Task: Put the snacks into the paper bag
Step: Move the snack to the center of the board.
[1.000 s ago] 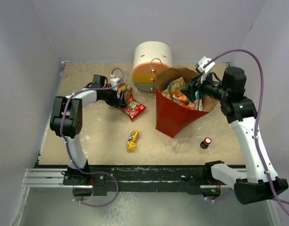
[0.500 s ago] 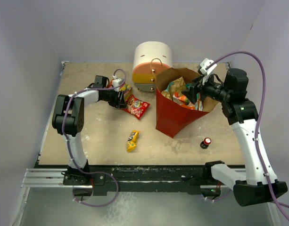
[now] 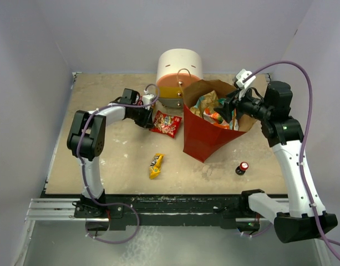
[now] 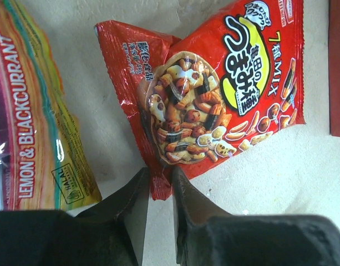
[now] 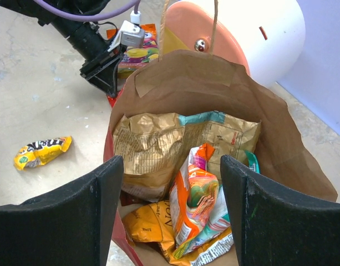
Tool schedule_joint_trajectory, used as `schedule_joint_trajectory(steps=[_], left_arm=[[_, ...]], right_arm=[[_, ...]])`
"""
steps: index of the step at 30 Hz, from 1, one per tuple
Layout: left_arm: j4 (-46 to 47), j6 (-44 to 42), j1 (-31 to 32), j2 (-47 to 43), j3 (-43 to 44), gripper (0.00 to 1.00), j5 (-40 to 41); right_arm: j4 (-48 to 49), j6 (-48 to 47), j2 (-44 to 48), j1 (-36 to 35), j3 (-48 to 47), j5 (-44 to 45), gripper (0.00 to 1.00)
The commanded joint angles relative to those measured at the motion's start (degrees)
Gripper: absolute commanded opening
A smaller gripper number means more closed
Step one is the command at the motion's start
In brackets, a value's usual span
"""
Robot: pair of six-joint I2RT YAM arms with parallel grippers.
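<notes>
A red snack packet [image 3: 166,124] [image 4: 214,94] lies flat on the table just left of the paper bag [image 3: 206,136]. My left gripper [image 3: 150,117] [image 4: 158,174] is shut on the packet's near corner. A lemon and blackcurrant packet [image 4: 31,111] lies beside it. A yellow bar [image 3: 156,165] [image 5: 42,152] rests alone nearer the front. The paper bag [image 5: 192,88] stands open, holding a tan chip bag [image 5: 158,149], an orange packet [image 5: 197,199] and a yellow-orange bag [image 5: 150,221]. My right gripper [image 3: 229,110] [image 5: 171,160] hovers open over the bag's mouth, holding nothing.
A round white, orange and yellow drawer unit [image 3: 178,72] stands right behind the bag and the left gripper. A tiny red-capped bottle [image 3: 243,167] sits on the table to the bag's front right.
The left gripper's fingers have closed on the red packet's corner and moved it right, toward the bag. The right arm has barely shifted.
</notes>
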State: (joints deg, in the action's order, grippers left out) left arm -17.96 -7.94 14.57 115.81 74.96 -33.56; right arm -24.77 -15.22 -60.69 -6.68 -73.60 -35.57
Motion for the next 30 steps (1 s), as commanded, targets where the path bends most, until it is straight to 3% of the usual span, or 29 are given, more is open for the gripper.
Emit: schedule_joint_trajectory(steps=[1,7,10,30], left_arm=[[-5.3,-2.3,1.6,3.0,0.2,0.23,6.0],[-6.2,-4.3,1.6,-0.6,0.1,0.13,6.6],[-7.5,-6.3,1.6,-3.2,0.3,0.00,6.4],[-17.9,-22.8,1.5,-24.0,-2.4,0.00,0.5]], right_arm=[[2.6,0.2,0.4,0.3,-0.1,-1.3,0.73],[2.5,0.0,0.1,0.3,-0.2,-1.2,0.73],[2.4,0.1,-0.3,0.3,-0.4,-1.2,0.73],[2.3,0.1,-2.7,0.3,-2.5,-4.1,0.72]])
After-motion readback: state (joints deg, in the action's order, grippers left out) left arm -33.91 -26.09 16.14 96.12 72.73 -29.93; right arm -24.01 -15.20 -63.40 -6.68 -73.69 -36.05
